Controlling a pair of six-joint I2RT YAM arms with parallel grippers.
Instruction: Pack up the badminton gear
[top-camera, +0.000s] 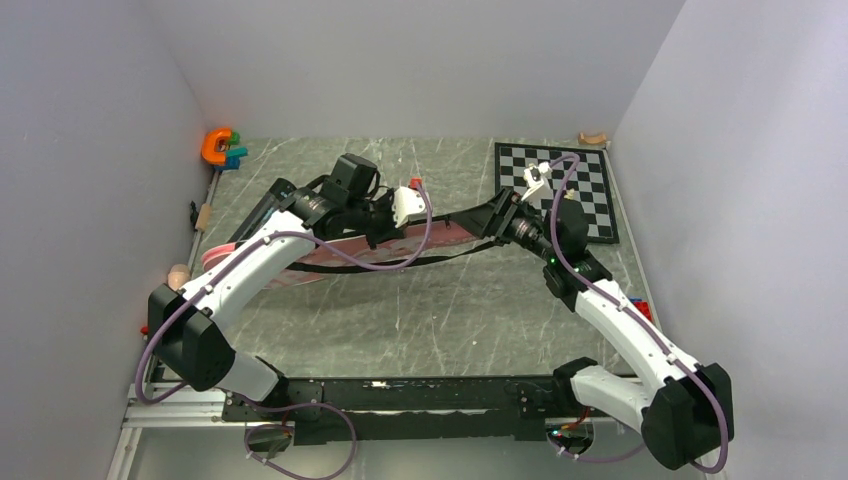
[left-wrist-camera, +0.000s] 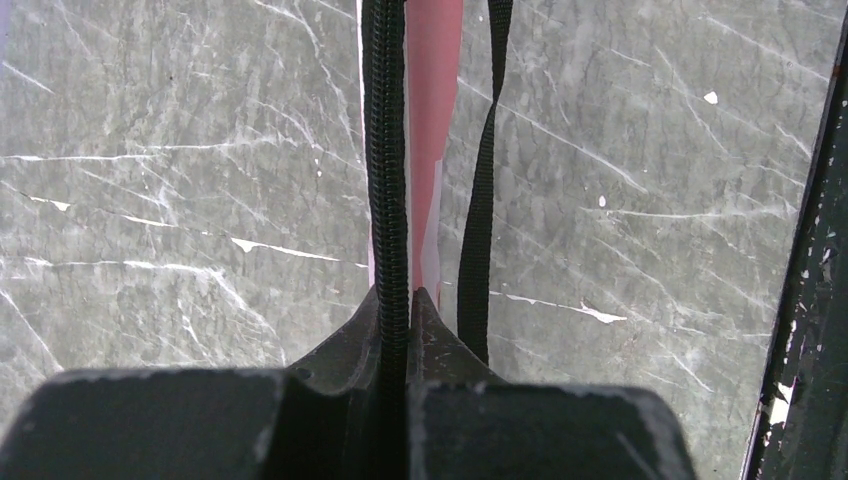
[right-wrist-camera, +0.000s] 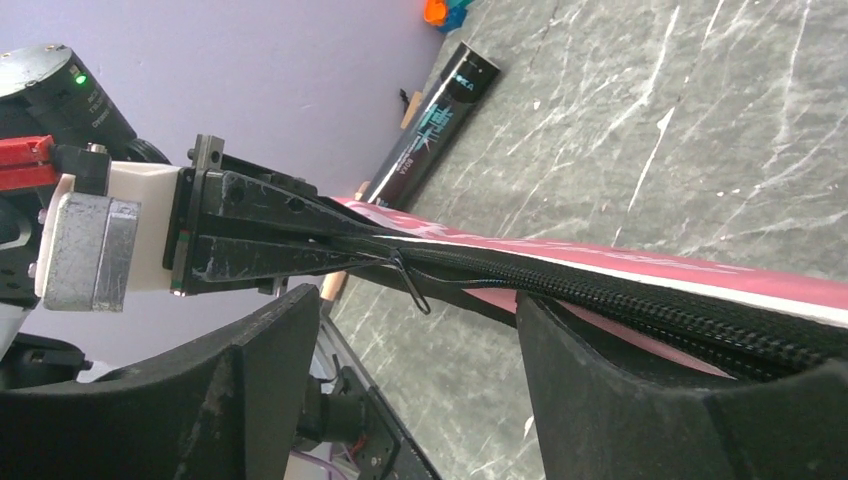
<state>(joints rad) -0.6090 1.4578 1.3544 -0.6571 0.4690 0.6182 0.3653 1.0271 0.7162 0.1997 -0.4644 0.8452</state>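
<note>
At the zipper (left-wrist-camera: 388, 150) of the racket bag (top-camera: 325, 255), the left gripper (left-wrist-camera: 398, 297) pinches it tight; the right gripper (right-wrist-camera: 420, 305) gapes open, holding nothing. Beside the bag, the black tube (right-wrist-camera: 440, 115) lies unpacked.

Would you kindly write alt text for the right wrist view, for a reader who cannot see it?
The left gripper is clamped on the black zipper edge of the pink racket bag over the grey marbled table. The right gripper frames the foreground, its dark fingers apart, and a black tube lies on the table behind.
</note>
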